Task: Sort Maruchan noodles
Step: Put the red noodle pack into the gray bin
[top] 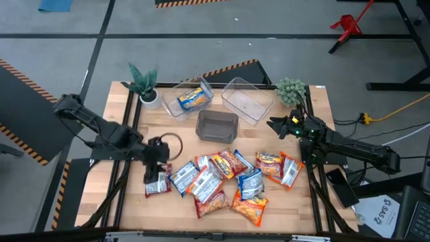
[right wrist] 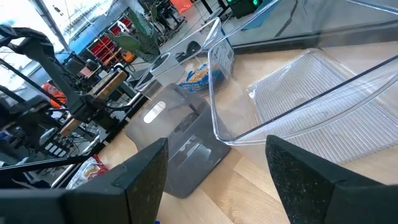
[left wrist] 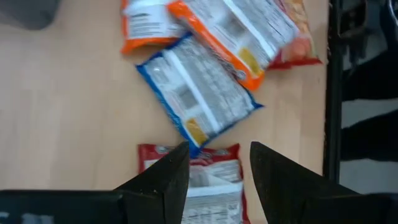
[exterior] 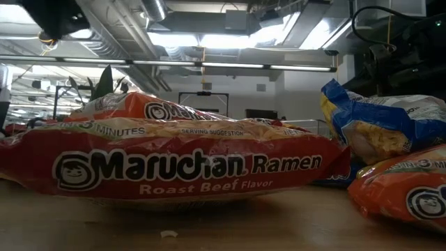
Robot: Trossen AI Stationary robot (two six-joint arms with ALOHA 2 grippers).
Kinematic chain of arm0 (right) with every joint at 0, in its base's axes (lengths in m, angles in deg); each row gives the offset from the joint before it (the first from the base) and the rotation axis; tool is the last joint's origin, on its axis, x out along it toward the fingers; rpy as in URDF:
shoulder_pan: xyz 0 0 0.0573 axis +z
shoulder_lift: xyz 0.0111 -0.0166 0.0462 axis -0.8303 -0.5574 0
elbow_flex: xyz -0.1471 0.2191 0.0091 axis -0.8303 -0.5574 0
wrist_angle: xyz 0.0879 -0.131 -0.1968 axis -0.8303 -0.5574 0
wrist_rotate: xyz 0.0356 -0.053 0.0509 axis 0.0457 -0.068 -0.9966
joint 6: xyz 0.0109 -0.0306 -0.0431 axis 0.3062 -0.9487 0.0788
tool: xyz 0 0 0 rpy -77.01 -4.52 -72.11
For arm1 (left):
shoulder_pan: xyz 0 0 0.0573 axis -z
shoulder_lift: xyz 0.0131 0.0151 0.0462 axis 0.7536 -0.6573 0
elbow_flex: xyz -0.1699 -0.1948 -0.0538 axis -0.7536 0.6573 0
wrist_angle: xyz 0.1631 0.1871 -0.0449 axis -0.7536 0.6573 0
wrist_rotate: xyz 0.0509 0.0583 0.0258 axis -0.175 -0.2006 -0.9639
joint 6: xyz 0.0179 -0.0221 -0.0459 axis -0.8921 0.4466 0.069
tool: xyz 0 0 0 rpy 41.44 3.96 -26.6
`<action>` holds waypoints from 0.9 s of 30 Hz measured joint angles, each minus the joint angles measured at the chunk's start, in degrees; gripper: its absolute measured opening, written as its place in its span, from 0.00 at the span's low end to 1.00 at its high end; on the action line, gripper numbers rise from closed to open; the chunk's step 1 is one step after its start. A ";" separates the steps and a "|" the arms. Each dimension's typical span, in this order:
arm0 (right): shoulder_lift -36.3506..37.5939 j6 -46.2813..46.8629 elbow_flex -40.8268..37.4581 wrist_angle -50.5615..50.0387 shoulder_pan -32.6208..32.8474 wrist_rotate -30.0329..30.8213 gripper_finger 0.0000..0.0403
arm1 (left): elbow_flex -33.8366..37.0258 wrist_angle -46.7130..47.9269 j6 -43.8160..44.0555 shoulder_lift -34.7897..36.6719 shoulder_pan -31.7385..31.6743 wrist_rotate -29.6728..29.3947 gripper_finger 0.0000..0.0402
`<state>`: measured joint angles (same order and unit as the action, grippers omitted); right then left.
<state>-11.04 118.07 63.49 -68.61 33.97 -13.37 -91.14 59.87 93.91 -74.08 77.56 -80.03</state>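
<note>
Roast-beef red packet (left wrist: 208, 180) sits below the left gripper's (left wrist: 217, 165) spread jaws, just beside the blue packet (left wrist: 198, 98); a lower-and-close looks next, right gripper (right wrist: 214, 165) open by the clear bin (right wrist: 323, 93).

- The red crinkly plastic ramen packet (exterior: 174, 167) lying nearest in the low view reads "Maruchan Ramen" in white letters, with "Roast Beef Flavor" beneath it.
- Along that packet's upper edge stand "3 MINUTES" and "SERVING SUGGESTION".
- The orange plastic packet (exterior: 401, 192) at the right of the low view shows "3 MINUTES"; the rest of its print is cut off.
- Most print on the other packets is too small to read.
</note>
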 joint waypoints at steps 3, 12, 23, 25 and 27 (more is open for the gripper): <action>-0.01 -0.02 0.00 0.00 0.00 -0.02 0.64 | 0.00 -1.82 3.02 -2.02 3.76 -1.33 0.44; -0.01 -0.09 0.00 0.00 0.00 -0.02 0.64 | 0.00 -2.39 9.82 -10.33 10.24 -3.38 0.60; 0.00 -0.02 0.00 -0.02 0.00 -0.15 0.64 | 0.00 -4.05 19.41 -21.73 16.63 -3.89 0.74; 0.01 -0.02 0.00 -0.02 0.00 -0.15 0.64 | 0.00 -5.46 20.74 -23.58 17.72 -3.91 0.74; 0.01 -0.02 0.00 -0.02 0.00 -0.15 0.64 | 0.00 -5.73 21.44 -25.31 18.75 -4.45 0.74</action>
<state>-11.03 118.05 63.49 -68.63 33.97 -13.52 -91.14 54.14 115.36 -99.40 96.31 -84.48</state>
